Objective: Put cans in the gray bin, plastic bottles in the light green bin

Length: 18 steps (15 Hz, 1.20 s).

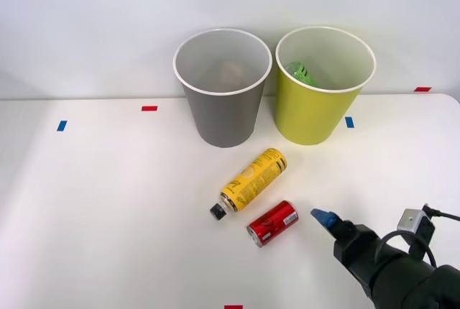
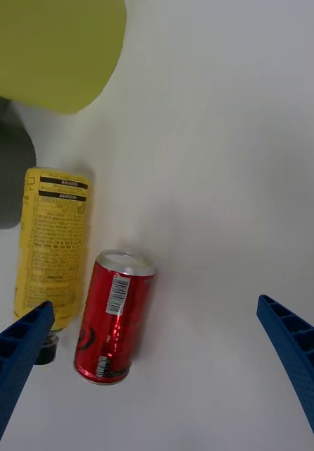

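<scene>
A short red can (image 1: 273,223) lies on its side on the white table, just in front of the yellow plastic bottle (image 1: 253,179), which also lies flat with its black cap toward me. Behind them stand the gray bin (image 1: 221,118) and, to its right, the light green bin (image 1: 314,111). My right gripper (image 1: 325,218) hovers right of the can, a short gap away. In the right wrist view the gripper (image 2: 153,303) is open. The can (image 2: 115,320) sits nearer one blue finger (image 2: 16,352), beside the bottle (image 2: 53,243), and nothing is held.
A green item (image 1: 300,73) lies inside the light green bin. Small red tape marks (image 1: 149,108) and blue tape marks (image 1: 62,125) dot the table. A cable (image 1: 413,241) loops over my wrist at the lower right. A plain wall rises behind the bins.
</scene>
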Motion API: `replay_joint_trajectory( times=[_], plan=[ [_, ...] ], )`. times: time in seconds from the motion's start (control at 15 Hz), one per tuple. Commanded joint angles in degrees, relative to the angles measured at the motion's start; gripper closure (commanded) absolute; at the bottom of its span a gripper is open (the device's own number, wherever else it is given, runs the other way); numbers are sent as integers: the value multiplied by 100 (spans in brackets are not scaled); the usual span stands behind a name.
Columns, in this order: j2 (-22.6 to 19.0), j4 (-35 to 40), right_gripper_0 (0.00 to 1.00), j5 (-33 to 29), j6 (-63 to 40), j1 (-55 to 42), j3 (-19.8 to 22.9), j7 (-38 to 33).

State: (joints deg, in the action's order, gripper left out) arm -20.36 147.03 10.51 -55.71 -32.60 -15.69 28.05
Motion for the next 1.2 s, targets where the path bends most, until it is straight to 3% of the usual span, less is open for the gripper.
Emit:
replay_joint_trajectory(
  times=[0.07, 0.27, 0.4, 0.6, 0.87, 1.2],
  plan=[
    [-847, 71, 0, 47, -212, 649, -452, -1592],
    [-1365, 80, 0, 118, -845, 1291, -742, -2383],
    [-1480, 80, 0, 311, -1504, 1792, -830, -2735],
    [-1506, 71, 0, 522, -2304, 2416, -997, -3218],
    [-1444, -693, 0, 575, -2375, 3119, -1340, -3473],
    [-1383, -1062, 0, 610, -2375, 3409, -1568, -3728]
  ],
)
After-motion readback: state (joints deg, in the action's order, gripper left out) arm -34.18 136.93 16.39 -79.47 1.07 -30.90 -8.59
